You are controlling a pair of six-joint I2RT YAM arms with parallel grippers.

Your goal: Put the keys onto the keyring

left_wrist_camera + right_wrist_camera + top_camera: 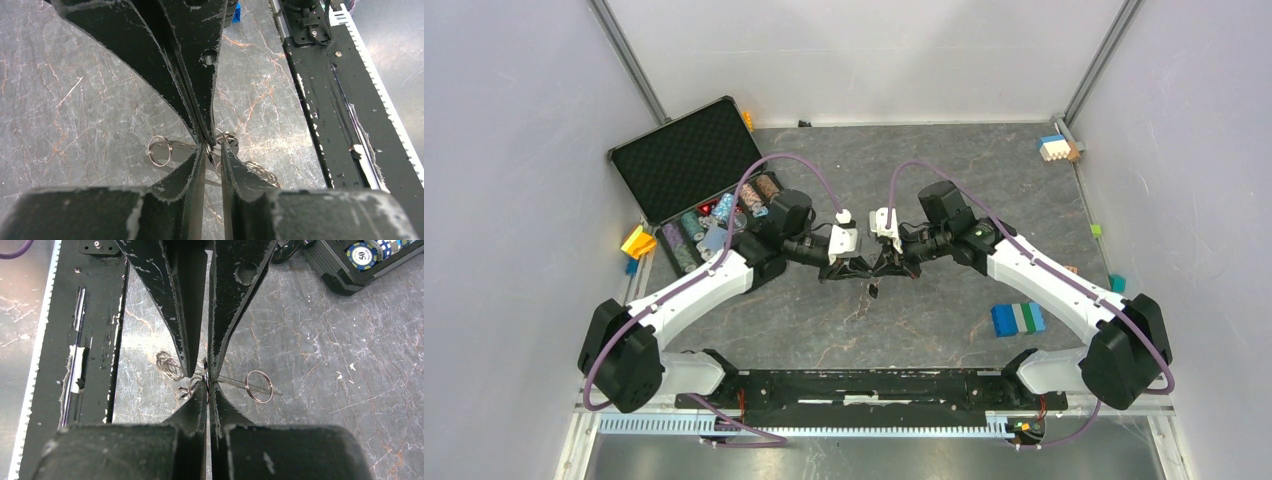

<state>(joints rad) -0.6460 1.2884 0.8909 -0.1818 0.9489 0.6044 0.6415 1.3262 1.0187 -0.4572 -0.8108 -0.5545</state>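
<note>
Both grippers meet tip to tip above the middle of the table. My right gripper (892,266) (207,383) is shut on the keyring (235,383) (181,147), a silver wire ring seen nearly edge-on. A small split ring (259,386) (160,150) hangs below it. My left gripper (856,268) (214,147) stands narrowly apart, not yet closed on the silver wire ring (228,137). A small dark piece (874,290) hangs under the tips. It seems to be the key, with most of it hidden by the fingers (182,340).
An open black case (686,160) with poker chips (724,215) lies at the back left. A blue-green block (1018,318) sits to the right and a yellow block (637,241) by the left wall. The black base rail (864,385) runs along the near edge.
</note>
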